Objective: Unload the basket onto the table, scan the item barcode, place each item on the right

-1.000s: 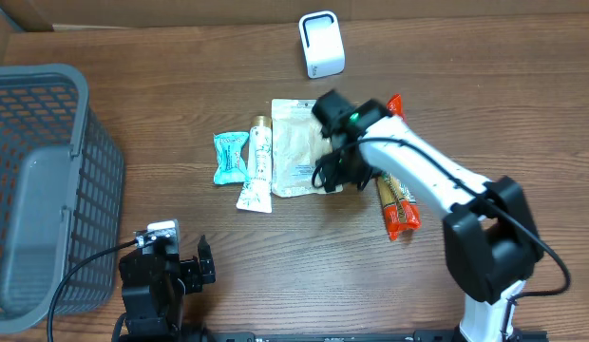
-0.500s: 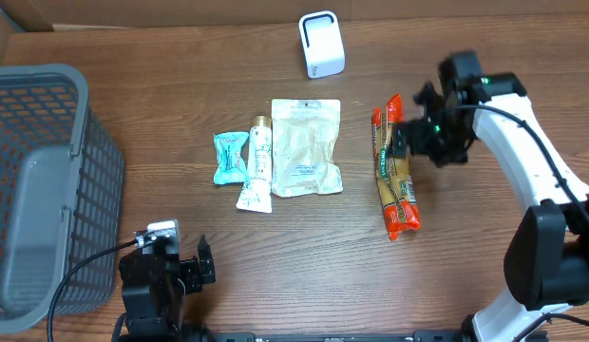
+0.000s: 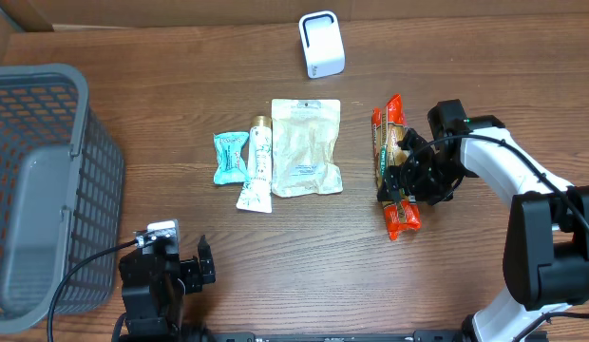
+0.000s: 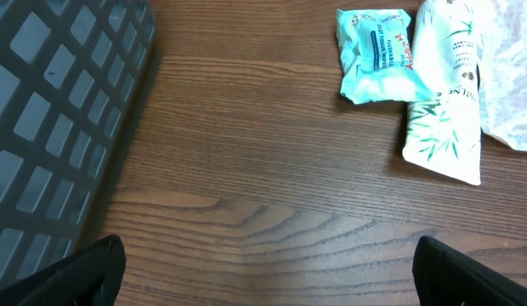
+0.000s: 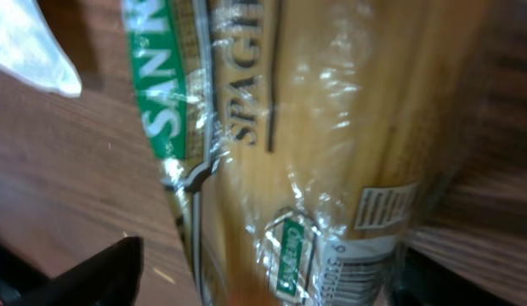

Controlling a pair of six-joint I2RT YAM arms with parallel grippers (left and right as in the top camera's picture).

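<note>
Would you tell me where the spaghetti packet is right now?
In the overhead view, the spaghetti packet lies just right of the white pouch, beneath the right gripper.

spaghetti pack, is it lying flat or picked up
Lying flat, not lifted: in the overhead view the spaghetti pack rests full length on the table, with the right gripper open astride its middle.

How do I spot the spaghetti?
Start at the white scanner box at the back, then come forward and right, past the beige pouch. The spaghetti packet lies under the right gripper; it alone is long, narrow and red-ended.
</note>
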